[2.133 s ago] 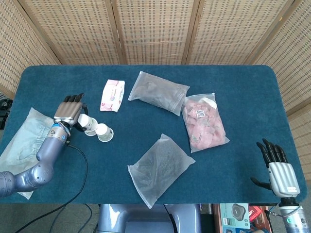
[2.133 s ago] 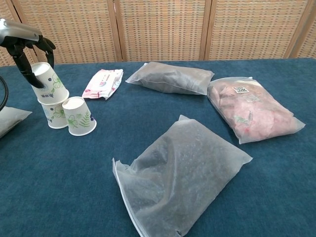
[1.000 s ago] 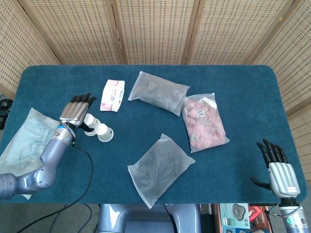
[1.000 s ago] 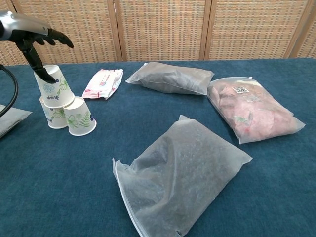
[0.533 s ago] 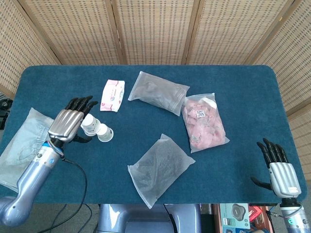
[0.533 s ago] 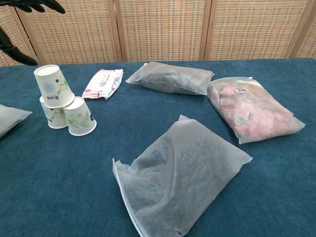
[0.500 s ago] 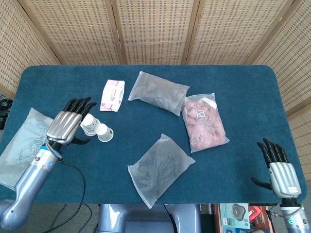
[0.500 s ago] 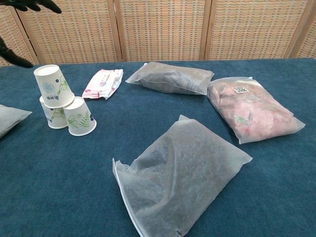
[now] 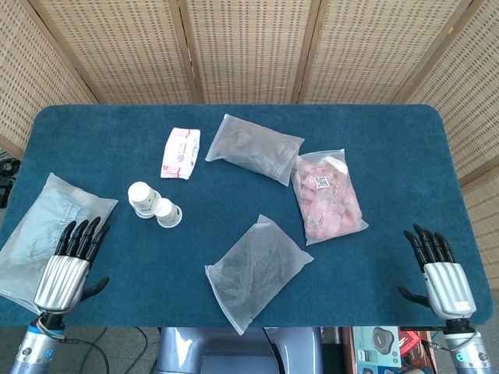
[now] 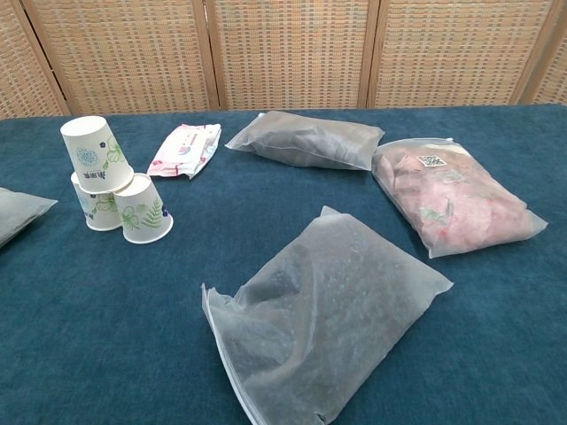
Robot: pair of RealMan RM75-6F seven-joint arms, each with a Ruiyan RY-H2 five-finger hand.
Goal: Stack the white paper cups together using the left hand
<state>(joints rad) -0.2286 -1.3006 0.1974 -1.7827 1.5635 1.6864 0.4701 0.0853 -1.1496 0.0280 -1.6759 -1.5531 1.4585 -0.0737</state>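
The white paper cups stand upside down in the left of the chest view: two side by side on the blue surface, touching, and a third perched tilted across the tops of both, not sleeved over them. In the head view the same cluster sits left of centre.

Such cups look very light and thin-walled, likely to crush under a firm squeeze and to tip or skate on the cloth at a slight nudge. The safest hold is probably a gentle pinch across the side wall near the closed base, which is stiffer than the open rim.

The left robot hand hovers at the lower left of the head view, fingers spread and holding nothing, well apart from the cups. The right robot hand at the lower right is likewise spread and empty.

Only the head view shows the hands; the chest view shows neither. The chest view alone reveals the top cup's tilt and the printed leaf and flower patterns, which from above reduce to round white bases.
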